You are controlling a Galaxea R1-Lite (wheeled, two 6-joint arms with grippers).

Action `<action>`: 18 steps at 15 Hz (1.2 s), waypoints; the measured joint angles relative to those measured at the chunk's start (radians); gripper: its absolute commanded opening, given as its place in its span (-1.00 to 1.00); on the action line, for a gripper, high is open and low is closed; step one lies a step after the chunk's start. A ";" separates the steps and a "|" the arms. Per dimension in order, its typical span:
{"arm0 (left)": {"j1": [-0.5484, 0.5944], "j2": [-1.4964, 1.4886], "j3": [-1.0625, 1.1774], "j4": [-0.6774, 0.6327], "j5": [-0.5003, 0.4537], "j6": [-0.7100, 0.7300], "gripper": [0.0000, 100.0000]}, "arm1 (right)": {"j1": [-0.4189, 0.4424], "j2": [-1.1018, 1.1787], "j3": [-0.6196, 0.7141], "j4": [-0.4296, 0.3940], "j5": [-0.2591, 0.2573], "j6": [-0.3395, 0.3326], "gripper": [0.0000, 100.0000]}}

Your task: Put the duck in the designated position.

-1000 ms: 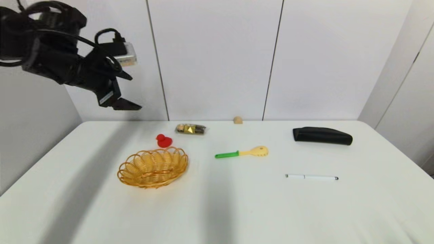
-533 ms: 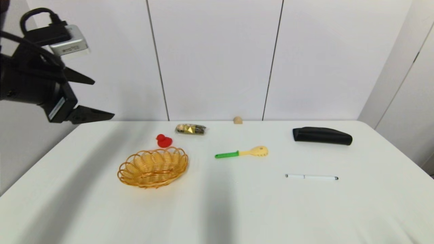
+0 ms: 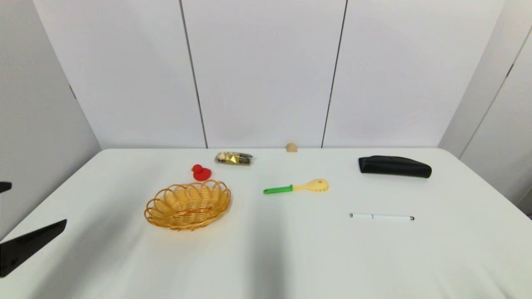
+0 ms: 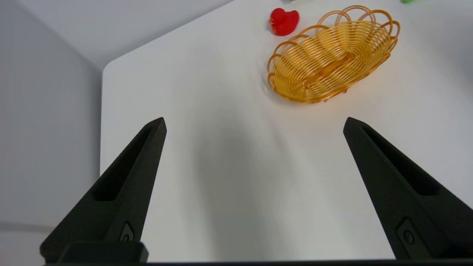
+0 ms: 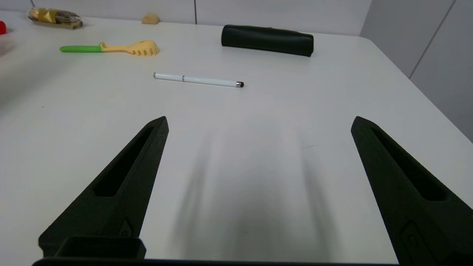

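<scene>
The duck (image 3: 200, 172) is small, glossy and red. It sits on the white table (image 3: 291, 249) just behind the orange wicker basket (image 3: 188, 204), close to its far rim but outside it. From the left wrist the duck (image 4: 283, 21) and the basket (image 4: 332, 55) lie well ahead of my left gripper (image 4: 255, 120), which is open and holds nothing. In the head view the left gripper (image 3: 37, 203) is at the table's left edge, only its fingers (image 3: 29, 245) showing. My right gripper (image 5: 259, 118) is open over the near right of the table, out of the head view.
A green-handled yellow pasta spoon (image 3: 297, 187) lies in the middle. A white pen (image 3: 381, 216) and a black case (image 3: 395, 166) are on the right. A wrapped snack packet (image 3: 234, 158) and a small beige lump (image 3: 291, 147) sit by the back wall.
My left arm has moved roughly level toward the near left, staying open. The duck, basket and other objects have not moved.
</scene>
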 measured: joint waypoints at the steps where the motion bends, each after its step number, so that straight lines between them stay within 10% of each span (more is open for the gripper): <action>1: 0.009 -0.084 0.078 -0.030 0.021 -0.033 1.00 | 0.000 0.000 0.000 0.000 0.000 0.000 1.00; 18: -0.035 -0.767 0.612 -0.154 0.184 -0.239 1.00 | 0.000 0.000 0.000 0.000 0.000 0.000 1.00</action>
